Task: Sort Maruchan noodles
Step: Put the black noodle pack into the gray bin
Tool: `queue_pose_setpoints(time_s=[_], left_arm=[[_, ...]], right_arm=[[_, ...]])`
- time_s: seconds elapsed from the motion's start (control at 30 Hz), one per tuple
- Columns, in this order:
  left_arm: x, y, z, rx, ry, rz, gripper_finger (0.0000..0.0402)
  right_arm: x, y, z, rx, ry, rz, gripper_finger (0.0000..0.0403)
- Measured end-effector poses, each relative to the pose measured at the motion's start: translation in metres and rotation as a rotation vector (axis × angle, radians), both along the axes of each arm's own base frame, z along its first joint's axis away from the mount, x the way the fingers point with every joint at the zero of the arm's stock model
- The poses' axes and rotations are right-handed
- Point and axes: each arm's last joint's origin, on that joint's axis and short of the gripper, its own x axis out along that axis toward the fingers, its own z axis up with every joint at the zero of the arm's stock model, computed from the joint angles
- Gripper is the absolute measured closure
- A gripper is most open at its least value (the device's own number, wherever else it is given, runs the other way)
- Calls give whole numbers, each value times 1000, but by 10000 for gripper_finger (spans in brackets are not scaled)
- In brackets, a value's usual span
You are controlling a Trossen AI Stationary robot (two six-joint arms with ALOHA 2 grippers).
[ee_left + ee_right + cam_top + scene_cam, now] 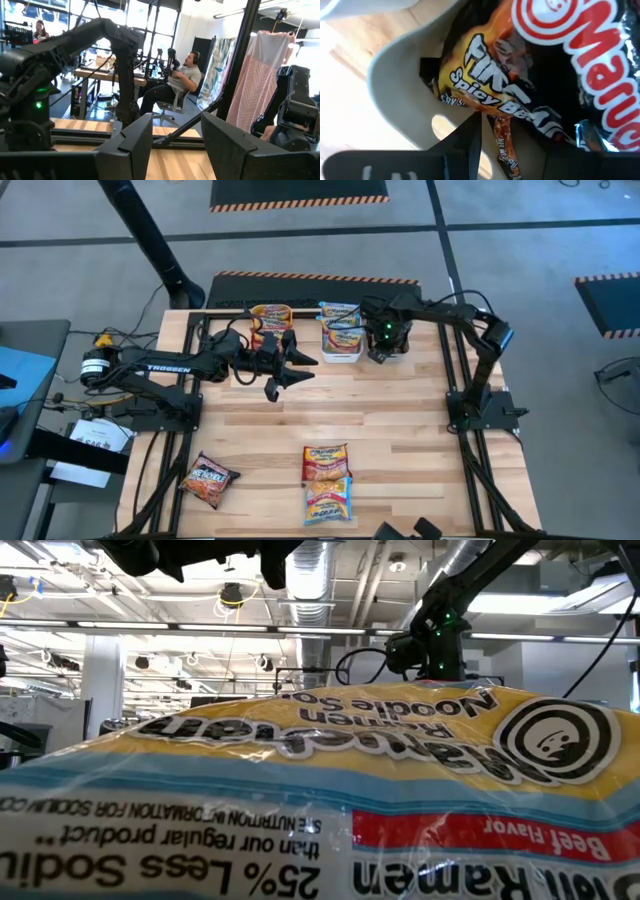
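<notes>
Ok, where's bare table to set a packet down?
The wide wood band between the bins at the far edge and the near packets is bare. Crowded: the far edge, where the right gripper works.

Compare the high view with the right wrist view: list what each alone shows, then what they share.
Only the high view: the left pincer open above the table, three loose packets near the front edge, one dark and two orange-yellow, and filled bins at the back. Only the right wrist view: the Fire Spicy Beef packet inside the grey bin. Both share the right pincer at that bin.
</notes>
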Motion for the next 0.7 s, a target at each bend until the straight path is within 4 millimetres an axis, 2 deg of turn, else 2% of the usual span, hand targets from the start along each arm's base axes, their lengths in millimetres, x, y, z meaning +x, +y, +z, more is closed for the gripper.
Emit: queue_pose_setpoints(time_s=[0.4,0.7], left_arm=[[0,0,0,-1,1,1,244],[0,0,0,1,0,2,244]], right_arm=[[-7,-10,0,0,-21,-82,271],[-8,-3,18,38,29,-37,271]])
